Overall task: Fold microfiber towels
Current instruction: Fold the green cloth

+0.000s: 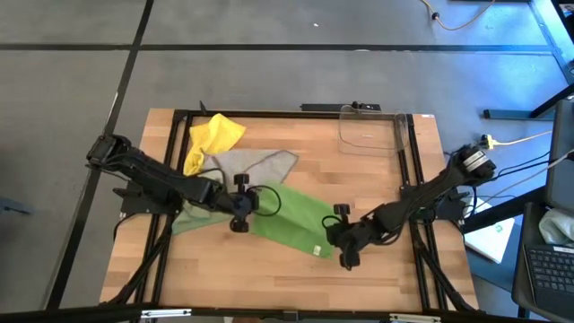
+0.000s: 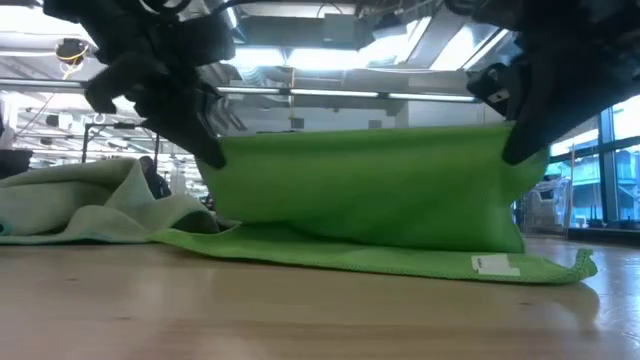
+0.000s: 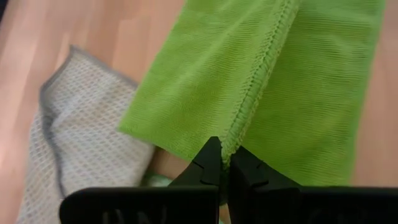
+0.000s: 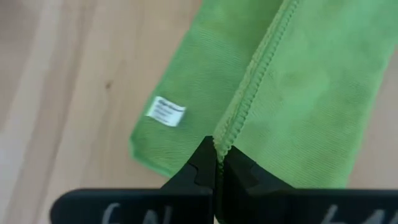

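A bright green towel (image 1: 291, 215) lies slantwise mid-table, one hemmed edge raised so a layer hangs like a curtain (image 2: 370, 190). Its lower part, with a white label (image 2: 495, 264), lies flat on the wood. My left gripper (image 1: 240, 213) is shut on the raised edge at its left end. My right gripper (image 1: 345, 249) is shut on that edge at its right end. A grey-beige towel (image 1: 260, 164) and a yellow towel (image 1: 213, 139) lie crumpled behind. A pale olive towel (image 2: 80, 205) lies bunched under my left arm. My left gripper pinches the green towel's stitched hem (image 3: 233, 146) between its two fingertips, slanting down from the table's left. The cloth hangs below the fingers and its lower part rests on the table. My right gripper pinches the same stitched hem (image 4: 219, 148) near the label corner between its two fingertips, slanting down from the table's right. The layer spans fairly straight between the two holds.
A clear plastic bin (image 1: 372, 130) stands at the table's far right. Black frame rails (image 1: 408, 170) run along the table's left and right sides. Bare wood (image 1: 269, 278) lies between the green towel and the near edge.
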Robot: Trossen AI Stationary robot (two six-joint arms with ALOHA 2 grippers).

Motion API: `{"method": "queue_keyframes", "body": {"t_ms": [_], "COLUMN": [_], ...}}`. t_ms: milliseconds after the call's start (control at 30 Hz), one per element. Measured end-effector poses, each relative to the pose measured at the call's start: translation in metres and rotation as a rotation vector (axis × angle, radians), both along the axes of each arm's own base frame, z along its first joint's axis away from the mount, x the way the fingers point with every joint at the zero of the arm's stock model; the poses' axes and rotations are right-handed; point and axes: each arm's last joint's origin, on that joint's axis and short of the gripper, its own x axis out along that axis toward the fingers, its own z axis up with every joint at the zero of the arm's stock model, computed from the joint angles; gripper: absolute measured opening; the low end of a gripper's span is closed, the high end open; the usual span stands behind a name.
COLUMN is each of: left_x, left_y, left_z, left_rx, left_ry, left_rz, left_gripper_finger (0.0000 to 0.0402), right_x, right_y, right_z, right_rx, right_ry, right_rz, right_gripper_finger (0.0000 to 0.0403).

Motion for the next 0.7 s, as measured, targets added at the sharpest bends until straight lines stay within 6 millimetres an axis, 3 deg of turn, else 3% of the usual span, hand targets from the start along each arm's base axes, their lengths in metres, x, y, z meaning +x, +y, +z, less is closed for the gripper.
{"method": "queue_keyframes", "body": {"t_ms": [400,567,700], "left_x": [-0.004,-0.006,-0.007], "left_y": [-0.017,-0.021,-0.023], "left_z": [0.000,-0.001,-0.001], "left_rx": [-0.052,-0.048,-0.072], "left_ry": [-0.005,0.002,0.010], "left_rz": [-0.046,-0.063,-0.084], "left_gripper_finger": [0.0000,0.0007,0.0040], "right_x": [-0.002,-0.003,-0.003], "right_y": [0.002,0.002,0.003], "right_z": [0.003,0.002,0.002], "right_rx": [0.080,0.101,0.139], "right_ry": [0.032,0.051,0.058], "right_rz": [0.021,0.014,0.017], "right_gripper_finger": [0.0010,0.0051,0.0098]}}
